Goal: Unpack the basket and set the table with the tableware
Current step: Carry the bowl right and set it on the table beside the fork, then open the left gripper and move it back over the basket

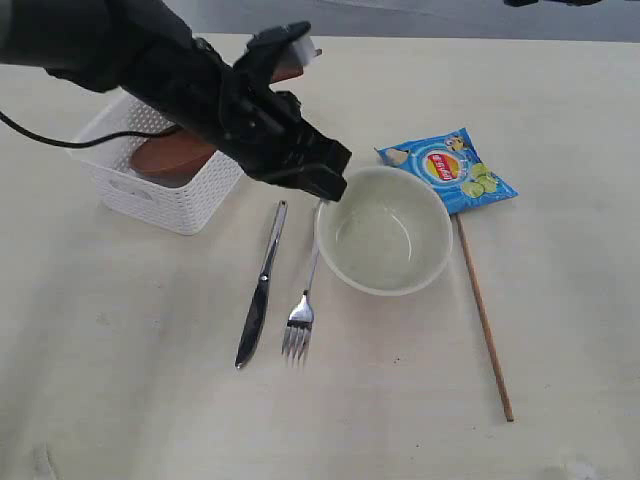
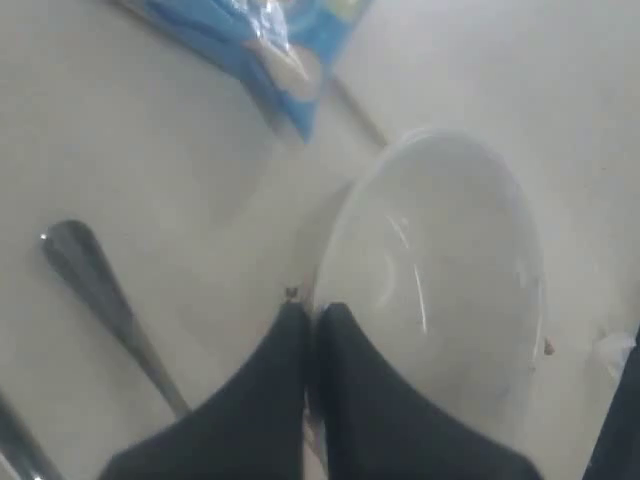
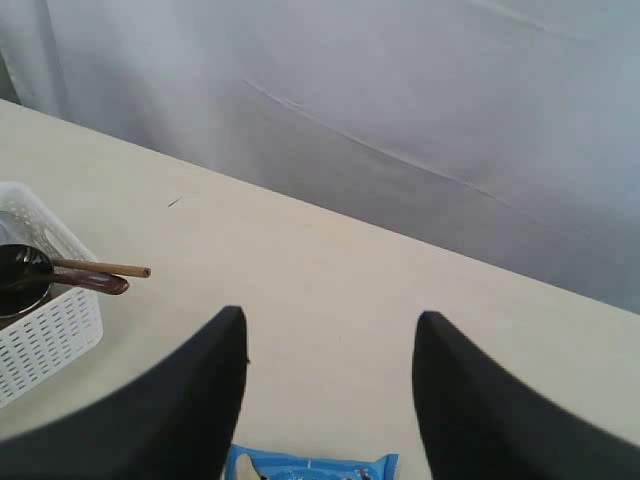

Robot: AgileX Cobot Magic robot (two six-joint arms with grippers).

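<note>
Cream bowl (image 1: 385, 245) above the tabletop (image 1: 120, 400): the left fingers (image 1: 328, 182) meet its near rim, and its body lies beyond them. Left wrist: the fingers are pinched narrow on that rim. Right wrist: the right fingers (image 3: 200, 400) gape empty, with the basket (image 3: 50, 330) well aside.

chip bag (image 1: 447, 168): blue, lying flat | backdrop (image 3: 400, 100): pale grey cloth, creased

The arm (image 1: 190, 85) is matte black, with black cable (image 1: 40, 138) and tapered tool (image 2: 308, 318).
</note>
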